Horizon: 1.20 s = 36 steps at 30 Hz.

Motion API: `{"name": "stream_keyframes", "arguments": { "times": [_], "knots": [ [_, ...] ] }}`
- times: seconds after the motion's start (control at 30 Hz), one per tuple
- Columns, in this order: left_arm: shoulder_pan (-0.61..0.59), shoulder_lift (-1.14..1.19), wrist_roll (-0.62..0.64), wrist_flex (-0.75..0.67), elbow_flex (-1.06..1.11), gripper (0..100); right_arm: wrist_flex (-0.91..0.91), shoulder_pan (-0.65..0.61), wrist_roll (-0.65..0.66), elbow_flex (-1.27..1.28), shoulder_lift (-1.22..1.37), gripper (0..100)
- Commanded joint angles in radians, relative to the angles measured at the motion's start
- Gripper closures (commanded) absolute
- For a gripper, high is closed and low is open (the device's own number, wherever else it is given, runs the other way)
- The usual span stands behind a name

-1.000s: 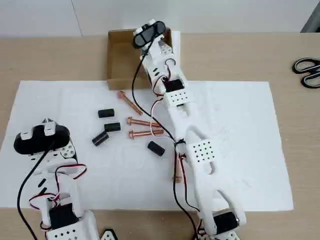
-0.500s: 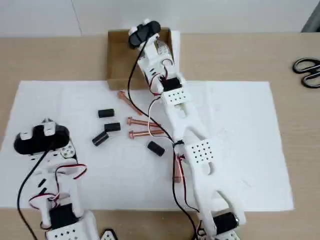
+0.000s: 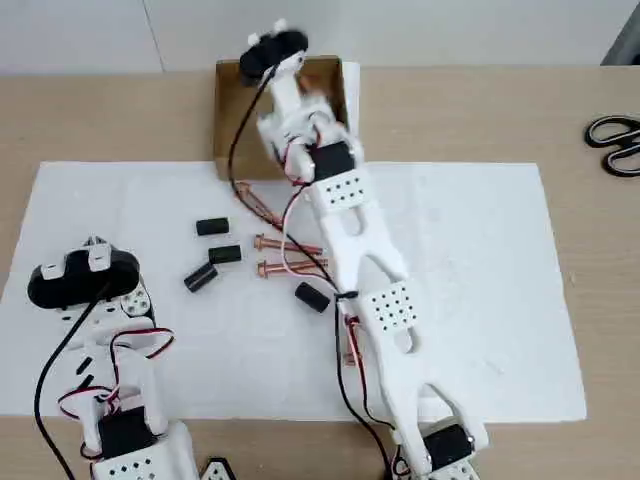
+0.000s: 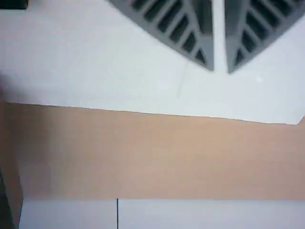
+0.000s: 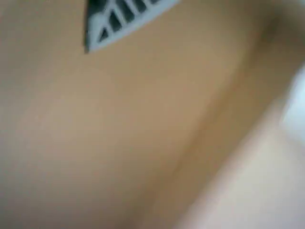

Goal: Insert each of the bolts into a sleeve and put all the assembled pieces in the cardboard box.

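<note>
Cardboard box (image 3: 240, 110) sits at the 12 o'clock edge of a white paper sheet (image 3: 480, 260) on the desk (image 3: 100, 110). The right arm (image 3: 360, 240) stretches from 6 o'clock up over the box. How the right jaws stand cannot be told.

Three copper bolts (image 3: 285, 244) lie loose near the sheet's centre, and another bolt (image 3: 351, 350) is partly under the right arm. Three black sleeves (image 3: 224, 254) lie close by toward 9 o'clock and a fourth toward 6 o'clock, each apart from the bolts.

The left arm (image 3: 110, 330) rests at 8 o'clock. The left jaws are all but closed above the paper, gripping nothing.

Scissors (image 3: 615, 140) lie at 2 o'clock.
</note>
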Motion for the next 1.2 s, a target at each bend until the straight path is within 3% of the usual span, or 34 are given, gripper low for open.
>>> {"name": "stream_keyframes", "arguments": {
  "times": [0.0,0.27,0.53,0.77,1.07,1.17],
  "knots": [
    [-0.008,-0.011,-0.003,0.051,-0.021,99,0.262,-0.025,-0.046,-0.052,-0.142,79.4],
    [-0.292,-0.011,-0.005,0.157,-0.108,99,0.499,-0.113,-0.227,-0.052,-0.245,79.1],
    [-0.588,-0.011,0.000,0.157,-0.107,99,0.524,-0.193,-0.321,-0.052,-0.254,79.2],
    [-0.729,-0.011,0.002,0.157,-0.104,99,0.529,-0.262,-0.058,-0.052,-0.252,79.2],
    [-0.735,-0.011,0.002,0.157,-0.104,99,0.572,-0.249,0.072,0.011,-0.219,79.2],
    [-0.735,-0.011,0.002,0.157,-0.104,99,0.573,-0.252,0.229,0.072,-0.206,79.2]
  ]
}}
